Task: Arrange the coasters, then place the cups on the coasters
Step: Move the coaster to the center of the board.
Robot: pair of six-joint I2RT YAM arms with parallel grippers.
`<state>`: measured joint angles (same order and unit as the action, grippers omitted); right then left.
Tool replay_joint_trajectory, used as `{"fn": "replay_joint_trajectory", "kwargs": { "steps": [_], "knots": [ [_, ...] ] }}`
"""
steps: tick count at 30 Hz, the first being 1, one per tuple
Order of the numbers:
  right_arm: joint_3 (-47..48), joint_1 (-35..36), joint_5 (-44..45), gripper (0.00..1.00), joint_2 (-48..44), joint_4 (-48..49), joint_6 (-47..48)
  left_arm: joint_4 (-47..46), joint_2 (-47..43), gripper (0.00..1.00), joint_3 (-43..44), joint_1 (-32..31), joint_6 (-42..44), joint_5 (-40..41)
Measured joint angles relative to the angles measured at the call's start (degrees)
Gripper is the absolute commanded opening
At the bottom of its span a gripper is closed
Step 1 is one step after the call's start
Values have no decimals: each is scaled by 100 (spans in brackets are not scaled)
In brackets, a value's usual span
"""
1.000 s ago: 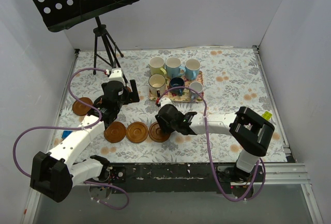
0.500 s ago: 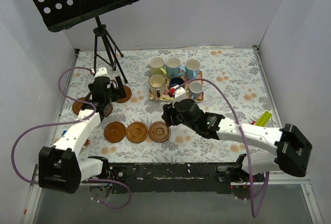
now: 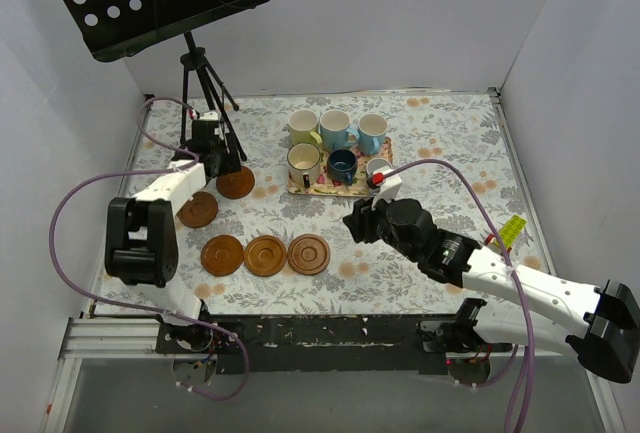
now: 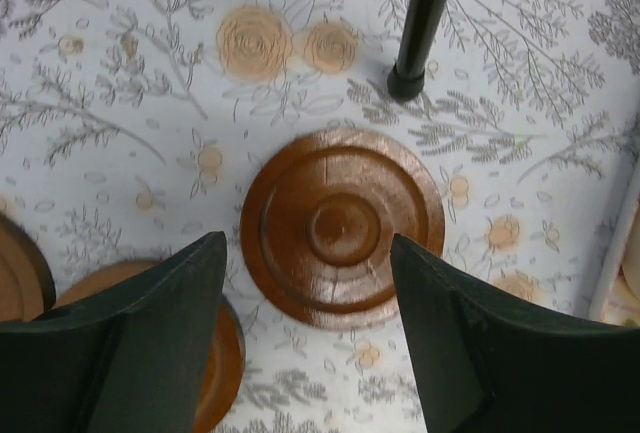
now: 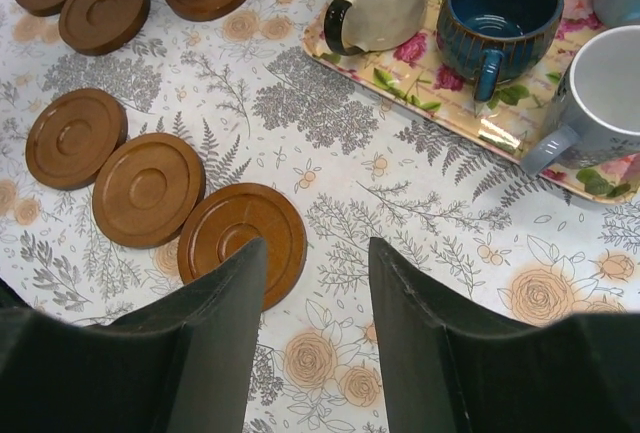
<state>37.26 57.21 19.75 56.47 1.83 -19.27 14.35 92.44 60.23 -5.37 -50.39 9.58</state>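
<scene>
Three coasters lie in a row (image 3: pixel 222 255) (image 3: pixel 266 254) (image 3: pixel 310 254). Three more coasters (image 3: pixel 198 209) (image 3: pixel 236 183) lie further back on the left. My left gripper (image 3: pixel 222 165) hovers open above the back coaster (image 4: pixel 342 225), which shows between its fingers, with nothing held. My right gripper (image 3: pixel 360 223) is open and empty over bare cloth, just right of the row's last coaster (image 5: pixel 243 243). Several cups stand on the floral tray (image 3: pixel 340 190): yellow-green (image 3: pixel 303 125), two light blue (image 3: pixel 335 130) (image 3: pixel 371 131), cream (image 3: pixel 304 163), dark blue (image 3: pixel 342 165), small grey-blue (image 3: pixel 378 168).
A black tripod (image 3: pixel 205 83) with a music stand rises at the back left; one foot (image 4: pixel 405 81) rests just beyond the back coaster. White walls close in the table. A yellow-green tag (image 3: pixel 514 225) sits by the right edge.
My left arm has come down lower over the back coaster by the tripod, its jaws narrowing. My right arm has drawn away from the row, toward the tray.
</scene>
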Motion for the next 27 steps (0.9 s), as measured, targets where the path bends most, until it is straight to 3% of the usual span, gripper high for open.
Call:
{"fn": "replay_joint_trajectory", "kwargs": {
  "steps": [4,9,14,23,27],
  "knots": [
    [-87,-13,-39,52,-48,-11,-17,37,697,71,507,63,129,-22],
    [-232,-20,-55,51,-138,-11,-61,282,979,75,535,232,164,-155],
    [-249,-22,-83,50,-129,-17,-144,315,1005,64,535,343,160,-295],
    [-249,-22,-216,48,160,-22,-249,249,1335,59,535,363,267,-535],
    [-243,-22,-254,48,227,-28,-310,162,1423,49,568,365,264,-577]
  ]
}}
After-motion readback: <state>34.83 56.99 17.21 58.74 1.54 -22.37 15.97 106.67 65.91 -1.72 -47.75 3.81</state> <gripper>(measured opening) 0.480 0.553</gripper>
